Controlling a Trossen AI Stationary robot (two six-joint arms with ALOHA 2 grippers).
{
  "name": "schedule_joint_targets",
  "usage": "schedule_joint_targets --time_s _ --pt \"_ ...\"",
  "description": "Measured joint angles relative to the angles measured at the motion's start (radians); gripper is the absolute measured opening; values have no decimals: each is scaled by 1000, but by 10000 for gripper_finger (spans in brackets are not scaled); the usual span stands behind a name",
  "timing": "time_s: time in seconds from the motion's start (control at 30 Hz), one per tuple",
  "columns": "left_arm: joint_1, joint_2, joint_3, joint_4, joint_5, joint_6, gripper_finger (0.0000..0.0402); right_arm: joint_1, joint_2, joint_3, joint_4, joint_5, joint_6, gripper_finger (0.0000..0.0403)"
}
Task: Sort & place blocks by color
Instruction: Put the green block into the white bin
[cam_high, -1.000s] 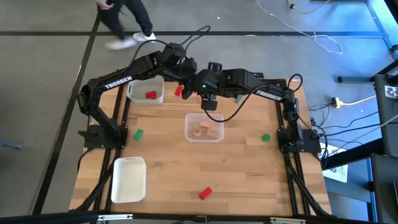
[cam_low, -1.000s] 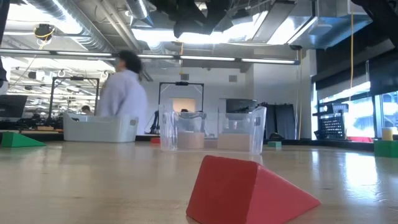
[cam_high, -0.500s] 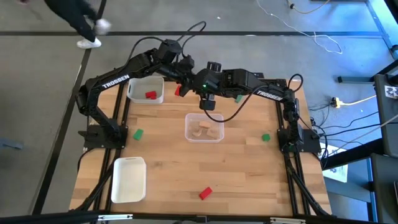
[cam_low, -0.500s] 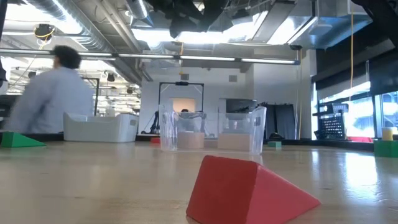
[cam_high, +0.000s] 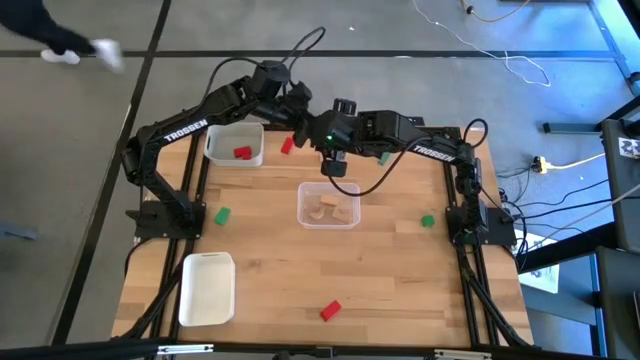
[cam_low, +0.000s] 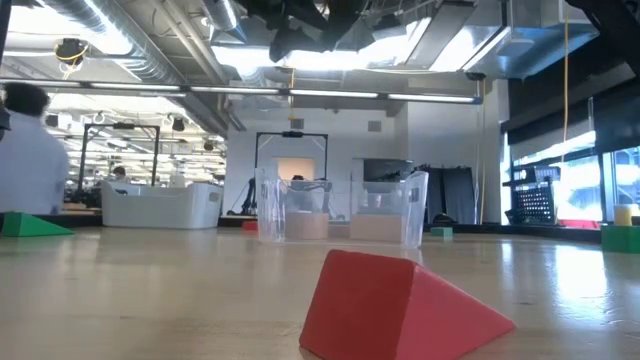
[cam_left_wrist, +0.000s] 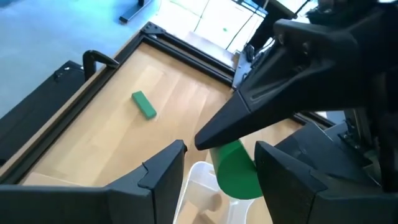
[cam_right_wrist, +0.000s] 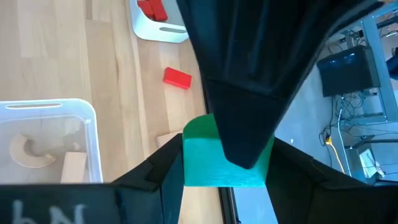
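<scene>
Sorting partly done: two red blocks (cam_high: 242, 153) in far-left white tray (cam_high: 222, 140), light-wood pieces (cam_high: 333, 207) in clear tray (cam_high: 303, 214). Mid-handover: green block (cam_right_wrist: 221, 158) clamped in right gripper (cam_right_wrist: 224, 163), left gripper (cam_left_wrist: 217, 163) spread around it. Loose green and red blocks left.

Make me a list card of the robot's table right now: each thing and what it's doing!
right gripper: fingers shut on green block, above the table's far side
left gripper: around the same block
clear tray: light-wood blocks inside
far white tray: two red blocks
near white tray: empty
red wedge: loose, near edge
</scene>
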Motion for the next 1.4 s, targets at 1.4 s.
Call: schedule_joint_targets --time_s 1.4 --pt "-23 6 4 -19 -7 -16 46 -1 1 -5 2 5 -9 173"
